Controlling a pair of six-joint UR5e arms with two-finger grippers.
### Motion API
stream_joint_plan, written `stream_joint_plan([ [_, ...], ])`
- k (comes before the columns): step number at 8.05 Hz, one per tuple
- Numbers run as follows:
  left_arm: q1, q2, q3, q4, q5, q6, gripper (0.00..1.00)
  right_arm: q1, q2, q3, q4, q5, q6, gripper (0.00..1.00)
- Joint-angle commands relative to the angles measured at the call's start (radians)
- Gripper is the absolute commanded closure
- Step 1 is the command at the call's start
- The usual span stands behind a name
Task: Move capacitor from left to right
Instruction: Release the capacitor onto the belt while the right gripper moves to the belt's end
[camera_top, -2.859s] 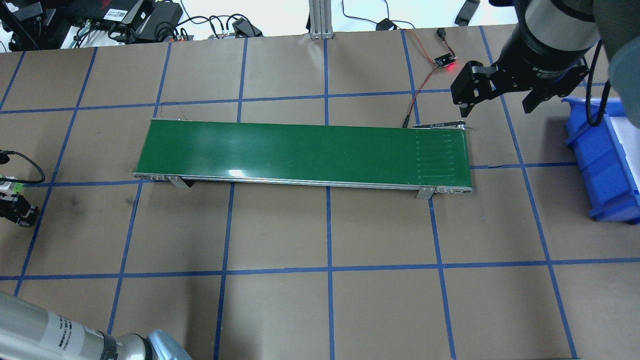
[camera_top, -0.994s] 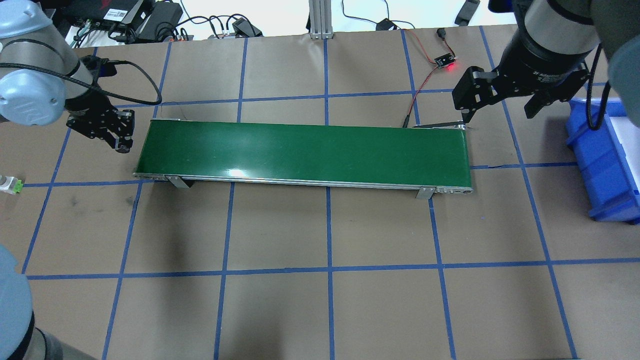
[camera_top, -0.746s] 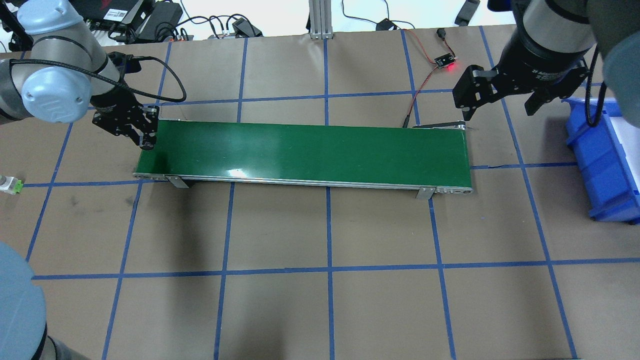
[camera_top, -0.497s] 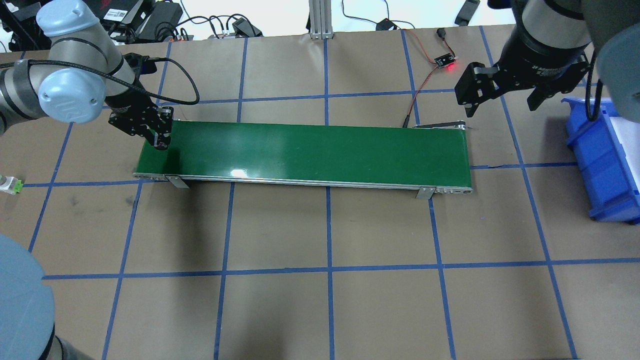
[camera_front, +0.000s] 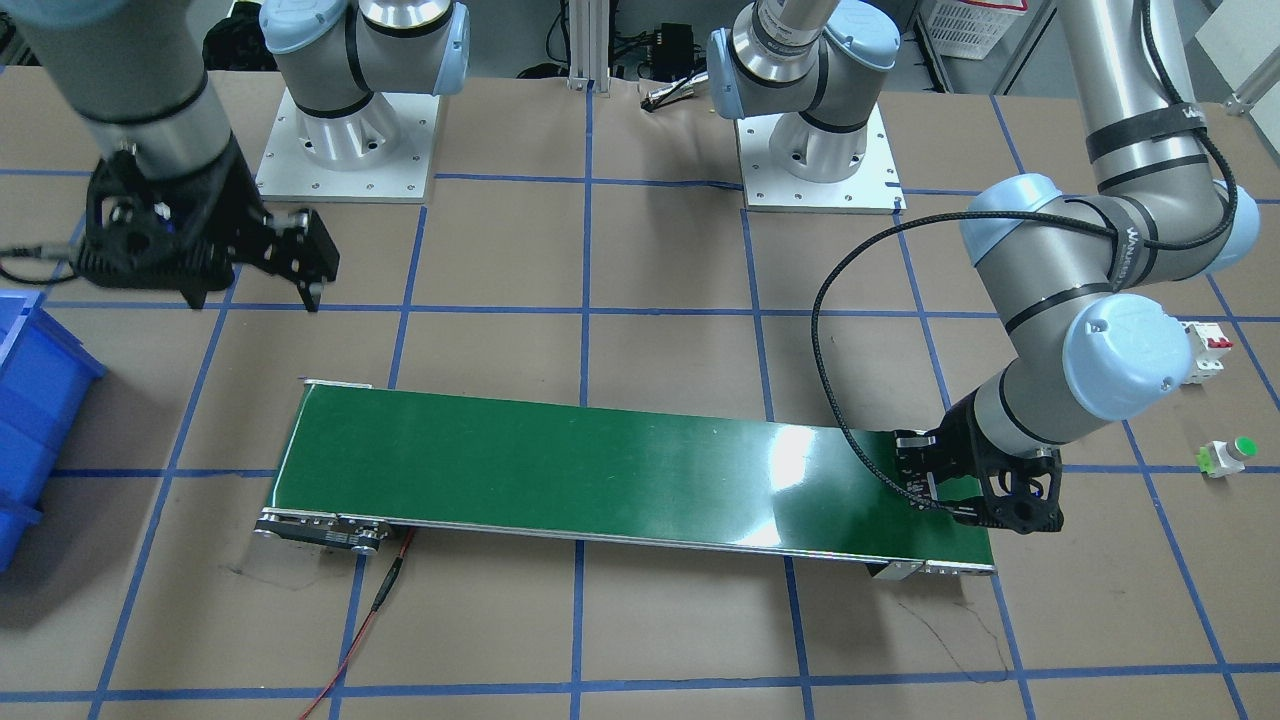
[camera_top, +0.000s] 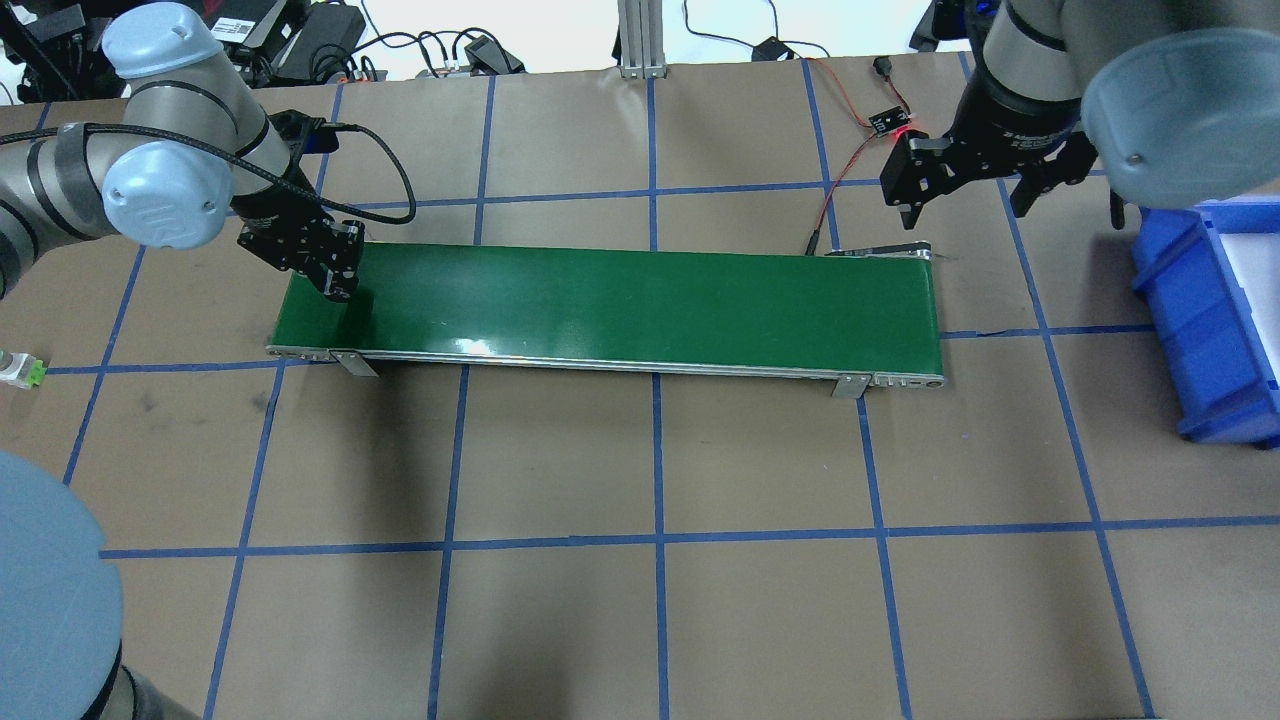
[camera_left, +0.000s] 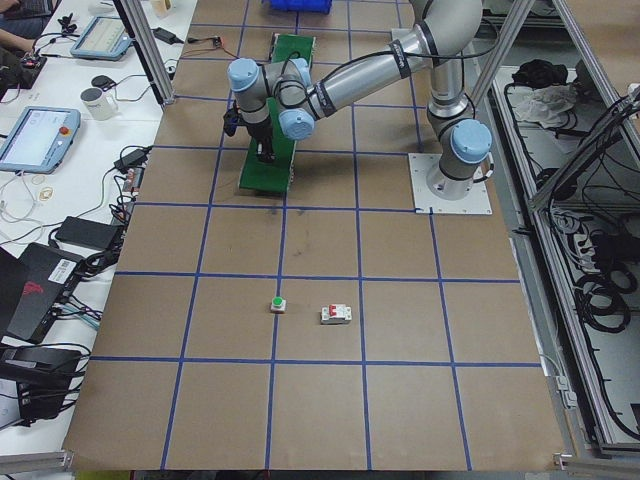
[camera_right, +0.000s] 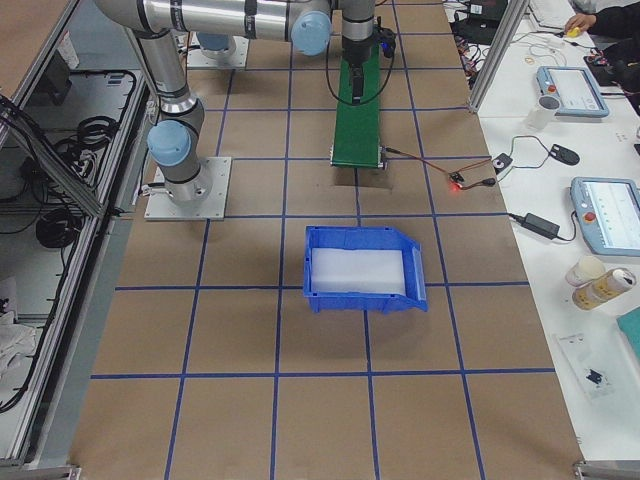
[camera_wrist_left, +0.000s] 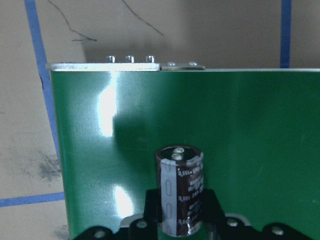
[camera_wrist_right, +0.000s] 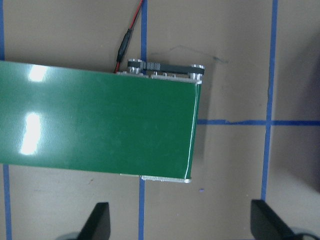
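Capacitor (camera_wrist_left: 180, 192) print unreadable, over green belt (camera_wrist_left: 260, 125) | left pincer (camera_top: 339, 284) clamped on it | right pincer (camera_wrist_right: 182, 220) apart

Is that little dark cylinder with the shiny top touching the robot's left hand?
Touching. The left wrist view shows the small dark brown cylinder wedged on its side between the two black pads of the left hand.

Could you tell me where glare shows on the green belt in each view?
Overhead exterior: a small glint on the belt by its near rail. Front-facing: a broad sheen. Left wrist: two streaks beside the sharp capacitor. Right wrist: two pale patches at left.
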Motion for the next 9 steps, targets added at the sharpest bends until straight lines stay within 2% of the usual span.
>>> stream_joint_plan([
  [1,-0.002,-0.015,-0.005,0.003,-0.004,0.005,1.0,0.0,0.124,0.008,-0.146,0.001,-0.007,0.0],
  [2,-0.002,-0.015,-0.005,0.003,-0.005,-0.008,0.97,0.0,0.173,0.008,-0.253,0.016,-0.007,0.0],
  [3,-0.008,-0.012,-0.005,0.014,-0.014,-0.011,0.25,0.0,0.221,0.009,-0.304,0.042,-0.005,0.0],
  [4,-0.016,-0.012,-0.005,0.073,-0.052,-0.014,0.09,0.0,0.25,0.025,-0.353,0.065,-0.004,0.0],
  [5,-0.018,-0.009,-0.001,0.094,-0.07,-0.05,0.0,-0.003,0.255,0.087,-0.396,0.084,-0.004,0.02],
  [6,-0.028,0.001,-0.001,0.085,-0.064,-0.098,0.0,-0.015,0.255,0.132,-0.454,0.098,-0.005,0.02],
  [8,-0.08,0.078,0.002,-0.046,-0.051,-0.185,0.0,-0.106,0.261,0.208,-0.427,0.338,-0.06,0.01],
  [9,-0.091,0.134,0.002,-0.094,-0.05,-0.24,0.0,-0.106,0.272,0.215,-0.427,0.342,-0.076,0.02],
])
